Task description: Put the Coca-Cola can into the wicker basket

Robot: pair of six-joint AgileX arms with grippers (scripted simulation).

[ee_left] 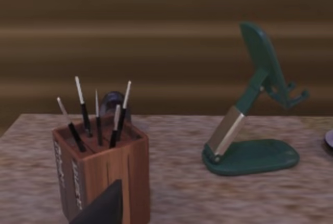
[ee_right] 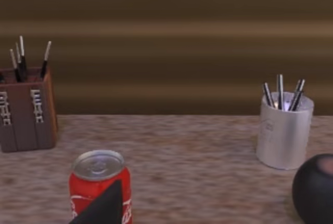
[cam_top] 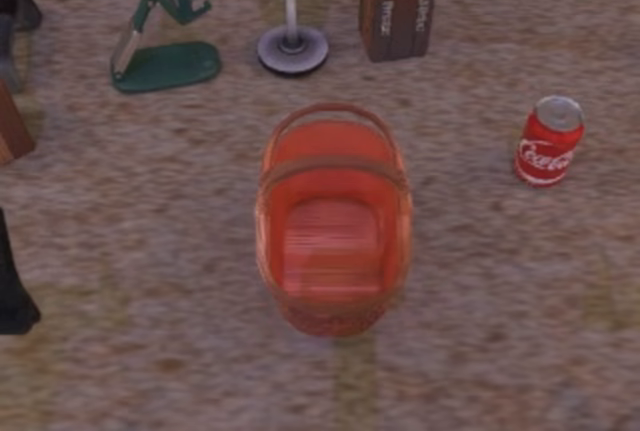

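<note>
The Coca-Cola can [cam_top: 549,141] stands upright on the table's right side, red with a silver top. To its left, the orange-red wicker basket [cam_top: 333,221] sits at the table's centre with nothing inside, its hoop handle arching over its far half. The two are well apart. My right gripper is out of the top view. In the right wrist view one of its dark fingers [ee_right: 106,206] shows just in front of the can [ee_right: 86,195], spread wide to one side and holding nothing. My left arm [cam_top: 12,296] is parked at the left edge, its gripper finger [ee_left: 104,206] likewise spread.
Along the back stand a green phone stand [cam_top: 165,61], a white lamp foot [cam_top: 292,49] and a brown box of dark utensils [cam_top: 398,16]. A silver pen cup [ee_right: 283,135] and a dark ball [ee_right: 315,187] show in the right wrist view. A wooden utensil block [ee_left: 101,172] is near the left gripper.
</note>
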